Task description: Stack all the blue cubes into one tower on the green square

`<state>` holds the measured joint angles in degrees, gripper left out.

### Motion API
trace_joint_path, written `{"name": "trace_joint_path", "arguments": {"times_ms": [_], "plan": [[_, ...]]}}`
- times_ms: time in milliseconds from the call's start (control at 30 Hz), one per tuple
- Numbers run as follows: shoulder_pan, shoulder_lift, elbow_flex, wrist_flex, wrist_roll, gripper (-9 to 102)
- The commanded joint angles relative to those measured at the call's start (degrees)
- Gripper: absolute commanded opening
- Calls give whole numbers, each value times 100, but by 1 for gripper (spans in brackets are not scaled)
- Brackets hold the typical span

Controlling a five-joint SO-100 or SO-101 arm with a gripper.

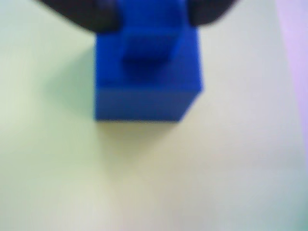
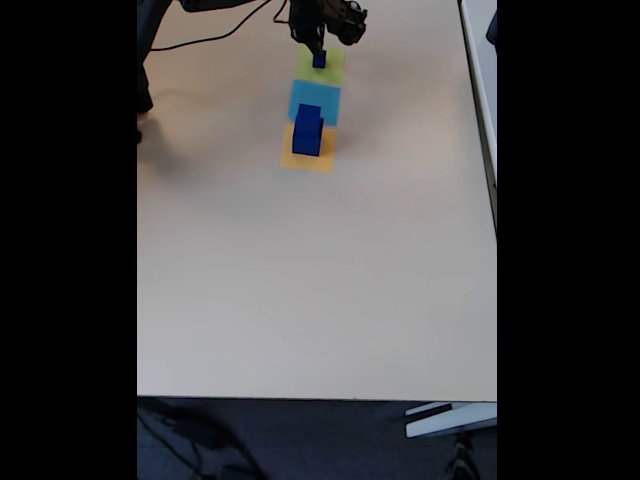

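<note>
Gripper (image 1: pixel 150 21) clamps our small dark blue solid cube (image 1: pixel 147 45), sitting centred atop the larger blue cube (image 1: pixel 144 96) on the flat lime-green square (image 1: pixel 231 168).

No readable text, labels or numbers, wrist view perhaps too blurred

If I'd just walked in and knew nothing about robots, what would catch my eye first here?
Probably the row of three flat coloured squares at the far end of the pale table: green square, light-blue square, orange square. A dark blue tower stands on the orange one. In the wrist view, a small blue cube sits on a bigger cube, with the gripper right above.
</note>
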<state>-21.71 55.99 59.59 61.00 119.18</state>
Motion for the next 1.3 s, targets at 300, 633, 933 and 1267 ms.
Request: {"name": "trace_joint_path", "arguments": {"times_ms": [300, 633, 933, 1267], "plan": [[44, 229, -343, -220, -105, 8], [123, 396, -606, -563, -650, 12], [396, 677, -668, -642, -1292, 26], [800, 1178, -439, -580, -2109, 31]]}}
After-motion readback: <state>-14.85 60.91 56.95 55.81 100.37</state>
